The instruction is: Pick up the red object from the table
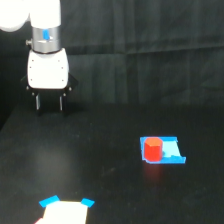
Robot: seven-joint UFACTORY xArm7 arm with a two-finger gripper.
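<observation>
Dim, soft-focus scene; overexposed white patch (64, 212) at bottom; faint sheen on table (110, 150).

We see the red object (153, 150), a small red-orange stubby cylinder, standing upright on the table (100, 160). It rests at the left end of a flat bright-blue patch, toward the exterior view's right. The table is a wide, slightly glossy black, smooth surface extending beneath and around the object.
</observation>
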